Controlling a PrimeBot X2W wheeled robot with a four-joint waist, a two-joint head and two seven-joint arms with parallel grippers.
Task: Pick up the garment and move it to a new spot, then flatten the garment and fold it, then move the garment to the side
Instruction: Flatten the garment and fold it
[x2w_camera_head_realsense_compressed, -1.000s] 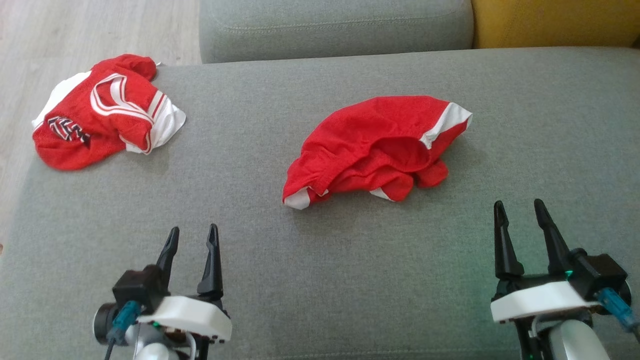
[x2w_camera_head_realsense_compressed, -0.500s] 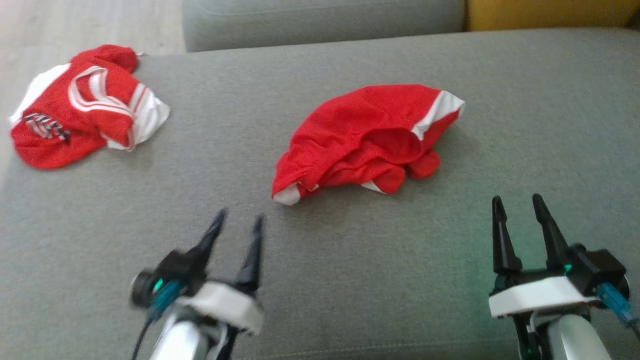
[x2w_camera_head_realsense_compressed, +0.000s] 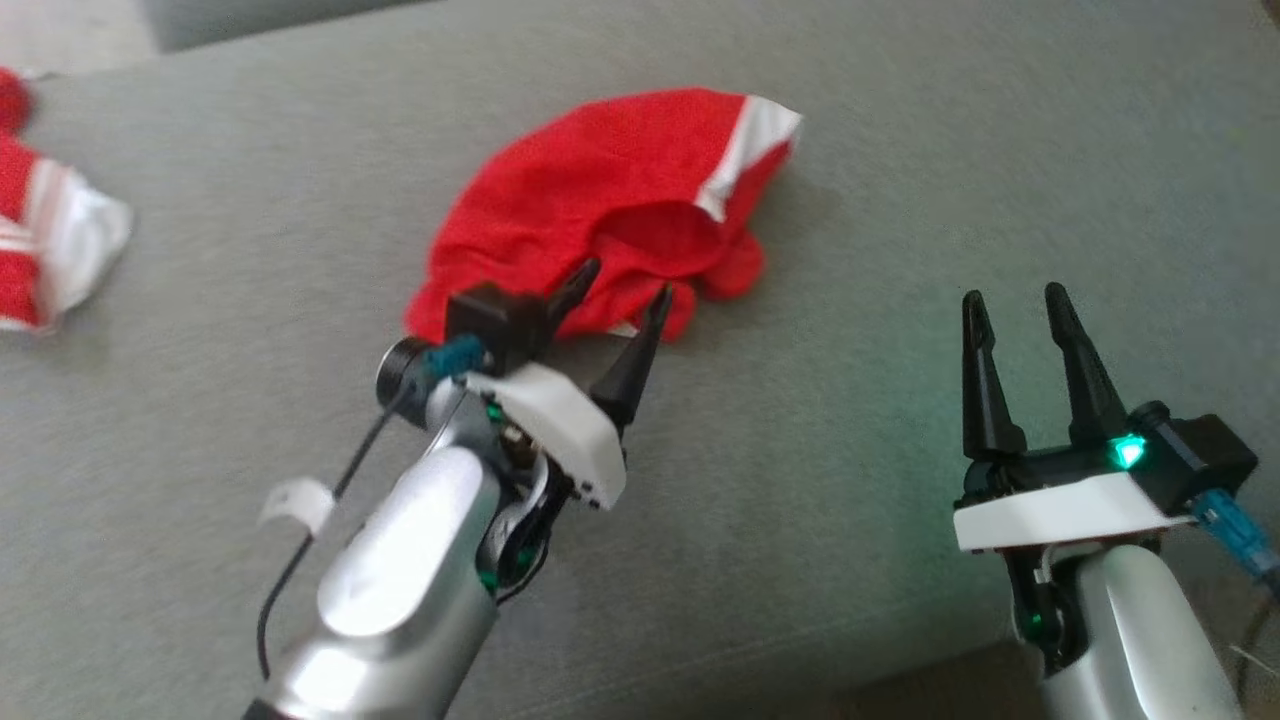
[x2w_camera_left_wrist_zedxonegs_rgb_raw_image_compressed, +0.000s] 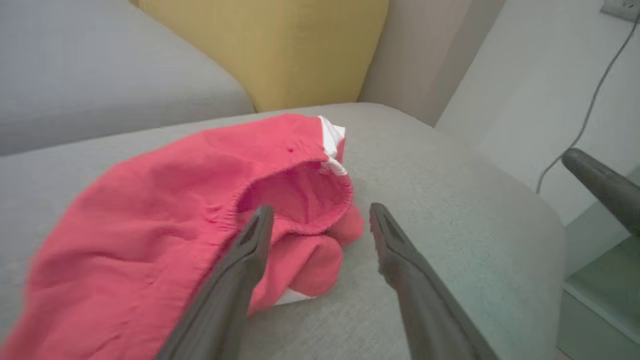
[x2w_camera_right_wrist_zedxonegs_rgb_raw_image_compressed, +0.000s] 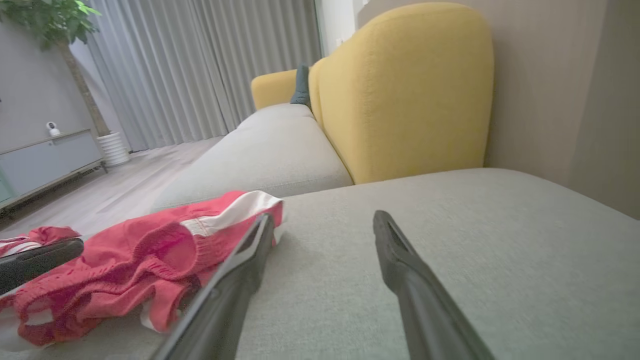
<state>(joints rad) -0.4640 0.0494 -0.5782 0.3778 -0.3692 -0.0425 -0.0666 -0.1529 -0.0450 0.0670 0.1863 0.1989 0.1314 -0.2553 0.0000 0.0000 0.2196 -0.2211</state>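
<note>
The garment (x2w_camera_head_realsense_compressed: 600, 190) is a crumpled pair of red shorts with white trim, lying on the grey sofa seat (x2w_camera_head_realsense_compressed: 900, 150). My left gripper (x2w_camera_head_realsense_compressed: 625, 280) is open, with its fingertips right at the garment's near edge and nothing between them. In the left wrist view the garment (x2w_camera_left_wrist_zedxonegs_rgb_raw_image_compressed: 165, 200) lies under and ahead of the open left gripper (x2w_camera_left_wrist_zedxonegs_rgb_raw_image_compressed: 321, 209), waistband opening facing me. My right gripper (x2w_camera_head_realsense_compressed: 1013, 295) stands open to the right of the garment, apart from it. The right wrist view has the garment (x2w_camera_right_wrist_zedxonegs_rgb_raw_image_compressed: 125, 255) to the left of the open right gripper (x2w_camera_right_wrist_zedxonegs_rgb_raw_image_compressed: 324, 216).
A second red-and-white garment (x2w_camera_head_realsense_compressed: 40, 250) lies at the seat's far left. A yellow cushion (x2w_camera_right_wrist_zedxonegs_rgb_raw_image_compressed: 400, 100) stands behind the seat at the right. The seat's front edge (x2w_camera_head_realsense_compressed: 900, 650) runs close below my right arm. The right gripper's finger (x2w_camera_left_wrist_zedxonegs_rgb_raw_image_compressed: 600, 185) shows at the left wrist view's right edge.
My left arm has reached forward and to the right, up to the garment's near edge. The head camera has shifted, so the whole scene sits further left and higher. The right gripper has moved only a little.
</note>
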